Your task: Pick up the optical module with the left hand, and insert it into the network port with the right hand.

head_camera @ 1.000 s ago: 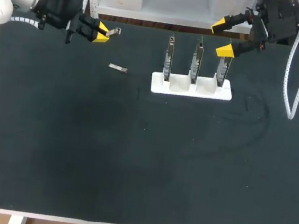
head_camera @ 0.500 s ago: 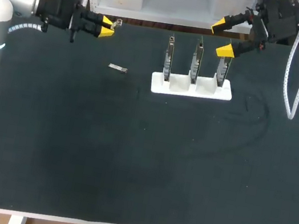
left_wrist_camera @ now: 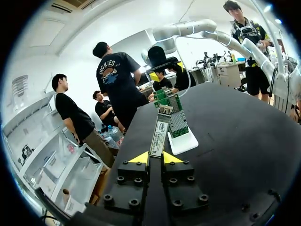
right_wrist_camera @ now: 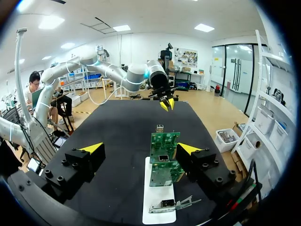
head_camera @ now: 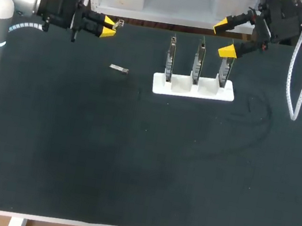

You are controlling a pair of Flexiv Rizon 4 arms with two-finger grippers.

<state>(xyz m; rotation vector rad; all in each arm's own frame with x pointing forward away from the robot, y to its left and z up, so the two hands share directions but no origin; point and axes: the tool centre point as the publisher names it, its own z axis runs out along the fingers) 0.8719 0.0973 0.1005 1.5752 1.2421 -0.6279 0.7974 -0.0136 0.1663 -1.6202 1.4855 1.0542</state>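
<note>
At far left above the table (head_camera: 130, 162), left gripper (head_camera: 105, 25) is clamped on the module (head_camera: 118, 23), lifted clear of the surface. The wrist view shows both yellow tips pinching the module (left_wrist_camera: 159, 134) by its near end, left gripper (left_wrist_camera: 155, 157) leaving most of the body sticking out ahead. That is probably so the other arm has a free end to grab. The module points roughly toward the stand (head_camera: 193, 88) with its 3 boards (head_camera: 199, 60), well apart from it. A 2nd module (head_camera: 119, 69) lies flat on the table between left gripper and stand, untouched. Right gripper (head_camera: 226, 38) hangs above the stand's right end, fingers wide apart and holding nothing. From its own camera, right gripper (right_wrist_camera: 141, 149) has the boards (right_wrist_camera: 164, 160) just ahead between the open tips, and a port (right_wrist_camera: 163, 158) is visible on 1 board. This looks like a waiting pose near the target. Pickup looks done, while handover and insertion are not yet done. The next step likely needs the 2 grippers brought together, since they are well apart. The thin grip on a small part is a risk, because the module could twist during transfer. Which port is meant, I cannot tell.
</note>
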